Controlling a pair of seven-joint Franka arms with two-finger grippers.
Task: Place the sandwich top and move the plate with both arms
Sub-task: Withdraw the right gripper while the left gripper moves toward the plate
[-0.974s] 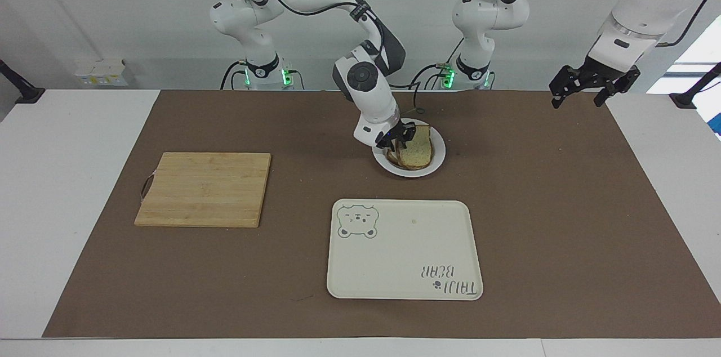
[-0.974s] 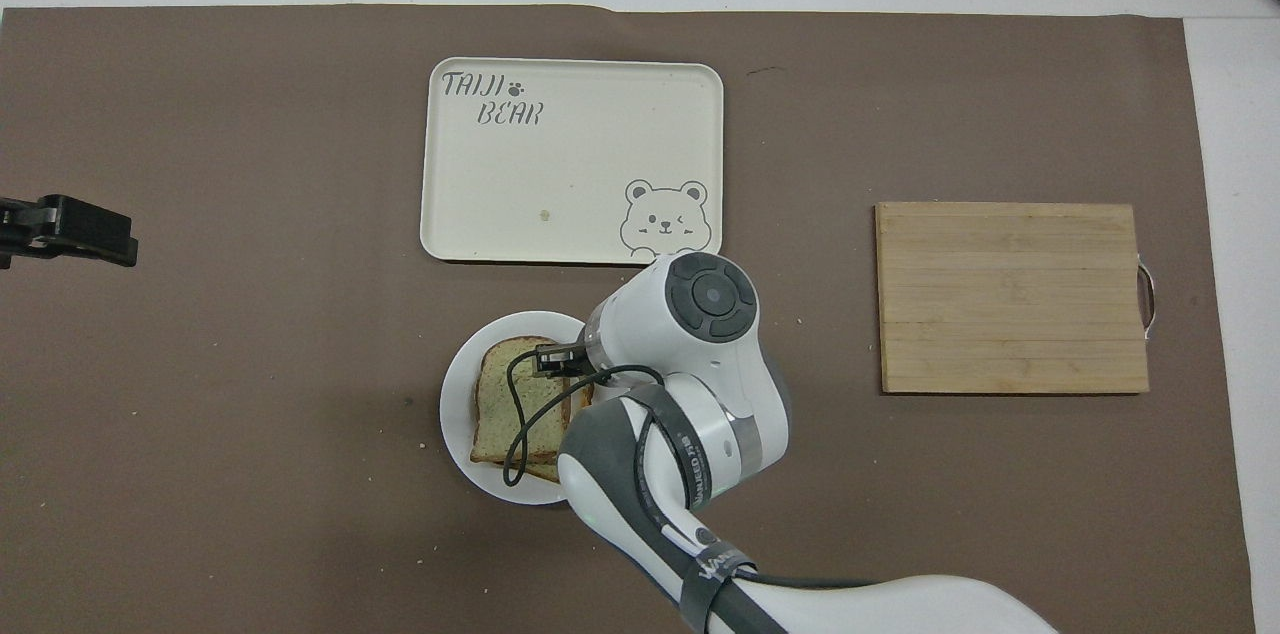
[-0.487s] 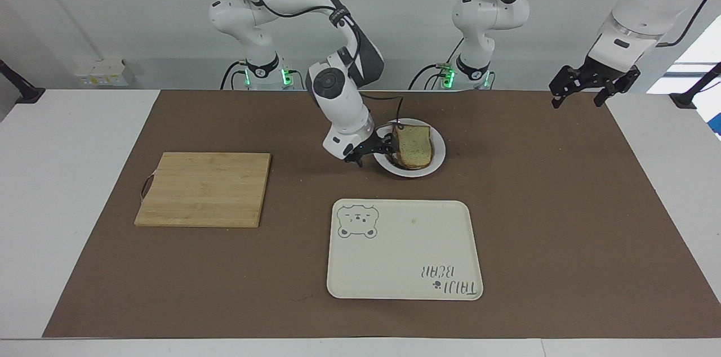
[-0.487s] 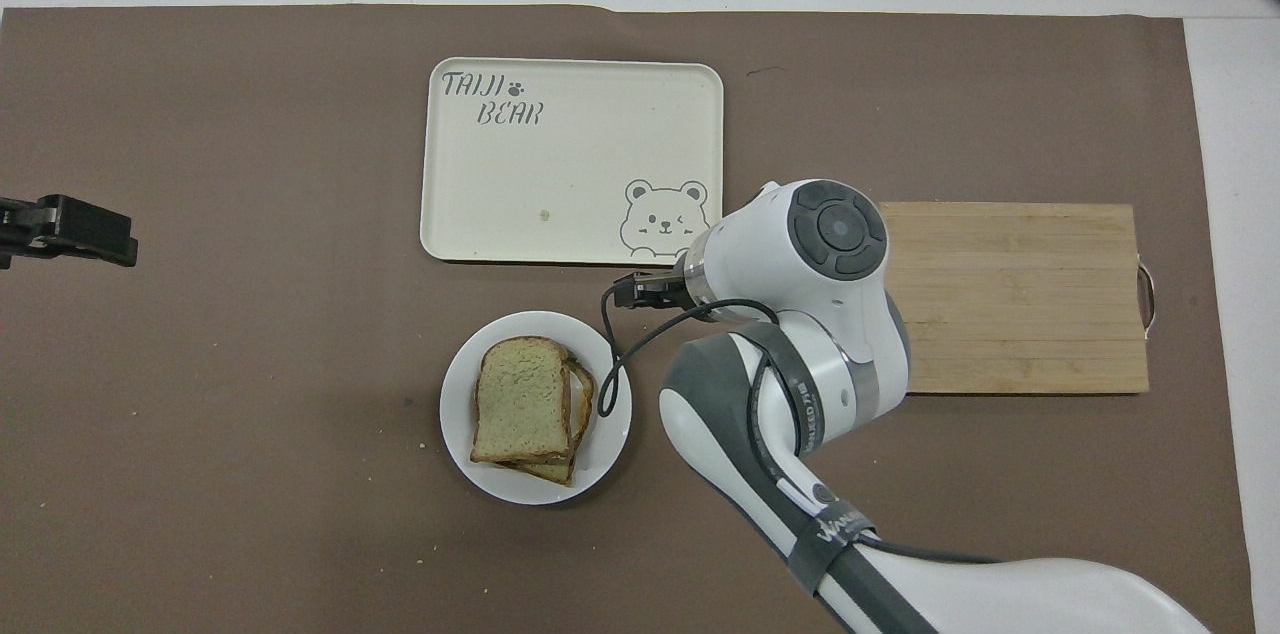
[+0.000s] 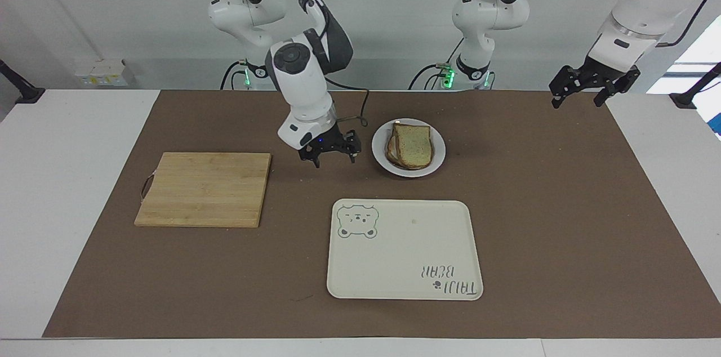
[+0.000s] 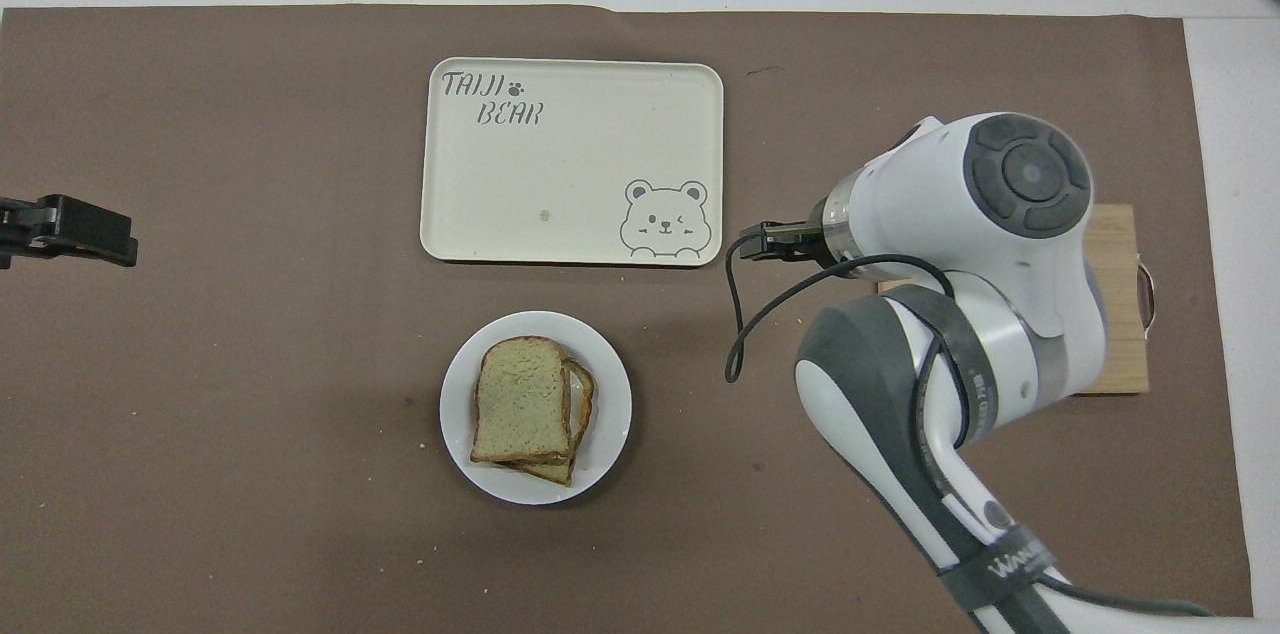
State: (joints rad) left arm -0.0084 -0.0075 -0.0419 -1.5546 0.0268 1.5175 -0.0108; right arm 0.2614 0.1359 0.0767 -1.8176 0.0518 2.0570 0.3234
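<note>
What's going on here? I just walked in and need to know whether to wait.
A sandwich is being assembled. The sandwich top lies on the stack on the plate, with nothing holding it. The right gripper, jaws open and empty, is over the brown mat between the cutting board and the plate. The left gripper waits, open, over the left arm's end of the table. The plate is not yet on the bear tray.

I am seeing the cream bear tray (image 5: 404, 249) lying flat on the brown mat (image 5: 563, 222). The wooden cutting board (image 5: 203, 189) is sitting well apart from the tray, toward the right arm's end, slightly nearer the robots.
</note>
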